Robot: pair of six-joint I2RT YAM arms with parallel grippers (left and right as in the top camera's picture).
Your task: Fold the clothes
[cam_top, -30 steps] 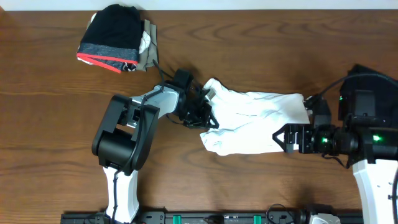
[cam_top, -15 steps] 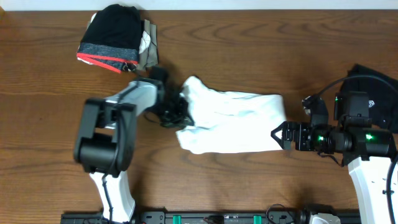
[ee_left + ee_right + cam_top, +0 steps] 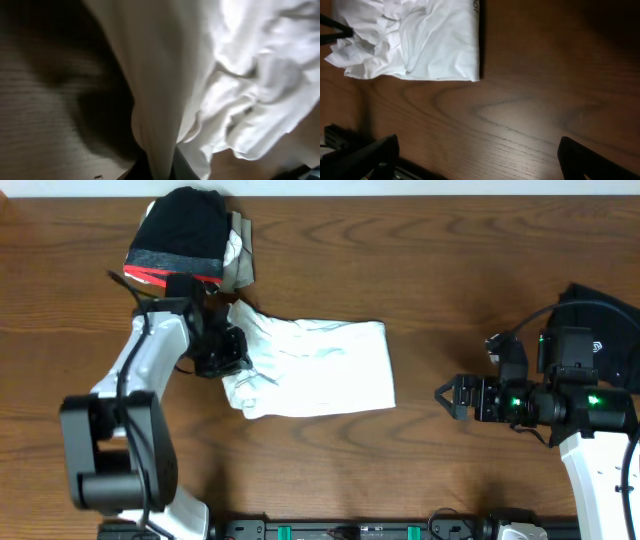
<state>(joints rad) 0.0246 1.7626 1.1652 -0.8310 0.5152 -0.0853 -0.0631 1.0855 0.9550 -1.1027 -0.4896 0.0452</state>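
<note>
White T-shirt (image 3: 320, 368), one, pinched by left hand (image 3: 232, 353); right hand (image 3: 444, 396) spread; one dark pile (image 3: 185, 235).

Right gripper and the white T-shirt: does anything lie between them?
Nothing does. Only bare wooden table separates the open right gripper from the white T-shirt; the overhead view shows this, and the right wrist view agrees.

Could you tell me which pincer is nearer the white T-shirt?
Left. The left pincer is shut on the white T-shirt at one end; the right pincer is open, apart from the other end.
</note>
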